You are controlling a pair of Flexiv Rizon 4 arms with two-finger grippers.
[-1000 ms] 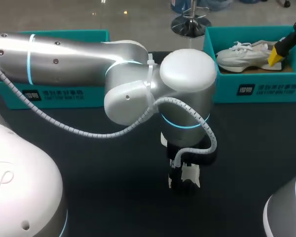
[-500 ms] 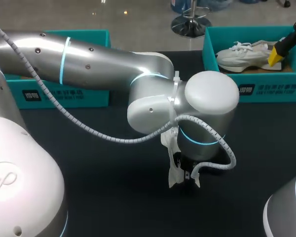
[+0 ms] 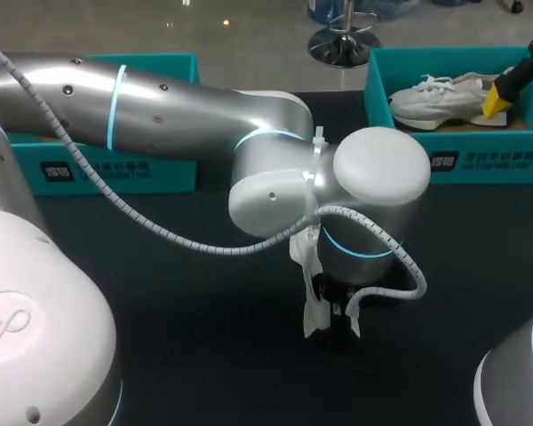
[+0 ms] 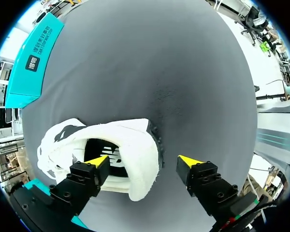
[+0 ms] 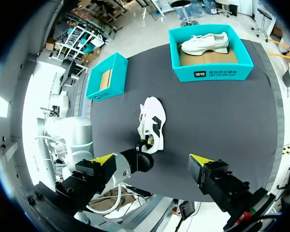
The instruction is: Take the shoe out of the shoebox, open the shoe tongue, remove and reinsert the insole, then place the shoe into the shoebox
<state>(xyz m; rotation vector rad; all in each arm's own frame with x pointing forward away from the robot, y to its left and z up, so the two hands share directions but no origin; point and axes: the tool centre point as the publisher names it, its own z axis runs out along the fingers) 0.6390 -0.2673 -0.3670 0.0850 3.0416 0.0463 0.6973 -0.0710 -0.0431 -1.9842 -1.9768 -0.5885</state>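
A white shoe with black side marks (image 5: pixel 153 122) lies on the dark table's middle. In the left wrist view, the shoe (image 4: pixel 130 150) shows its dark opening. My left gripper (image 4: pixel 142 162) is open astride the heel: one fingertip (image 4: pixel 97 161) sits over the opening, the other hangs past the heel over bare table. In the head view my left wrist covers most of the shoe (image 3: pixel 311 297). My right gripper (image 3: pixel 520 117) is open and empty, high over the table's front right, well short of the teal shoebox (image 3: pixel 480 160) at the back right.
The back-right shoebox (image 5: pixel 210 74) holds a second white shoe (image 3: pixel 435 99) on brown card. Another teal box (image 3: pixel 107 169) stands at the back left, seen also in the right wrist view (image 5: pixel 97 79). My left arm spans the table's middle from the left.
My left arm swung to the right and settled lower over the shoe; its fingers have started to narrow at the heel. My right arm has kept still.
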